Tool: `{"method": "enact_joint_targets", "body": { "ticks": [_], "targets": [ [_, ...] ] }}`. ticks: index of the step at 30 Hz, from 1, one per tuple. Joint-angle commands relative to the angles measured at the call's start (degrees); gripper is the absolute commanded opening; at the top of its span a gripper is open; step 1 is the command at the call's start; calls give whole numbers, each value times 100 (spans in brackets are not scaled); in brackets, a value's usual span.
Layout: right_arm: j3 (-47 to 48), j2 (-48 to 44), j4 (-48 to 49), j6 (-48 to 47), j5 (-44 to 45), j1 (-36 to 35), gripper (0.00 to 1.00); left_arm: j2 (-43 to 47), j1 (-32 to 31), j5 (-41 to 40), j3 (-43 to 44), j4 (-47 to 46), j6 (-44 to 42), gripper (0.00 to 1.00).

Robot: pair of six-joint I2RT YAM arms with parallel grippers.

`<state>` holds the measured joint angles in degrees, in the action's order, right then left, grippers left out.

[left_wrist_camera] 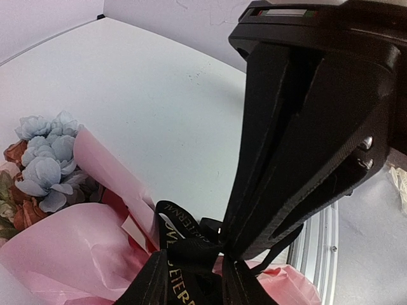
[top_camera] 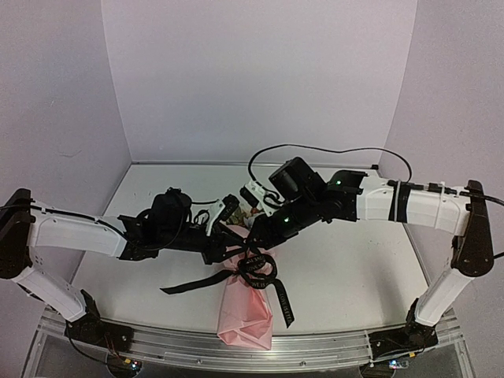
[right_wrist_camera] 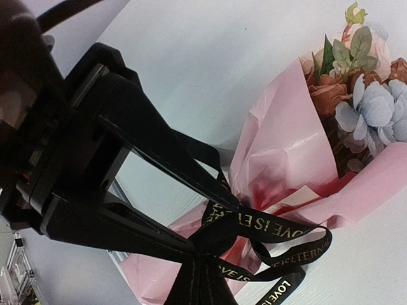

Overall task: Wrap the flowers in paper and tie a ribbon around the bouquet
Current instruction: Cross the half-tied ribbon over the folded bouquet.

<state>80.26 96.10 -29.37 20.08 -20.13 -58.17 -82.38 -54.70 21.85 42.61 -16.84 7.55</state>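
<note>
Right, your bouquet (top_camera: 246, 303) lies by the bench's (top_camera: 354, 268) near edge, its pink paper (right_wrist_camera: 280, 152) tail nearest you. Just beyond, the ribbon (right_wrist_camera: 273, 232) is knotted round it. Your right gripper (left_wrist_camera: 226, 251) is pinched tight on the ribbon, and your left gripper (right_wrist_camera: 213, 222) straddles the knot, jaws partly apart. Farthest, the flowers (left_wrist_camera: 44, 159) point toward the bench's middle.

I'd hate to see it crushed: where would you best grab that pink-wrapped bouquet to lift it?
Probably the paper cone just below the ribbon knot, from above, jaws across it: the bouquet lies flat, slim there, flowers well clear at the far end.
</note>
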Motion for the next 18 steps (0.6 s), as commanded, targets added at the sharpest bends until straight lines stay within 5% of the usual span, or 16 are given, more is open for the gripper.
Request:
{"method": "enact_joint_targets", "body": {
  "ticks": [1,7,13,18],
  "targets": [
    [-130,-63,247,-15,-63,-30,0,-73,-31,-92,201,-487,48,30],
    [-147,-86,236,-69,-212,-31,0,-135,-32,-154,246,-517,76,21],
    [-197,-155,195,-183,-172,-33,1,-233,-32,-140,309,-526,153,0],
    [-303,-276,187,-371,-3,-30,14,-163,-32,-401,128,-724,405,0]
  ]
}}
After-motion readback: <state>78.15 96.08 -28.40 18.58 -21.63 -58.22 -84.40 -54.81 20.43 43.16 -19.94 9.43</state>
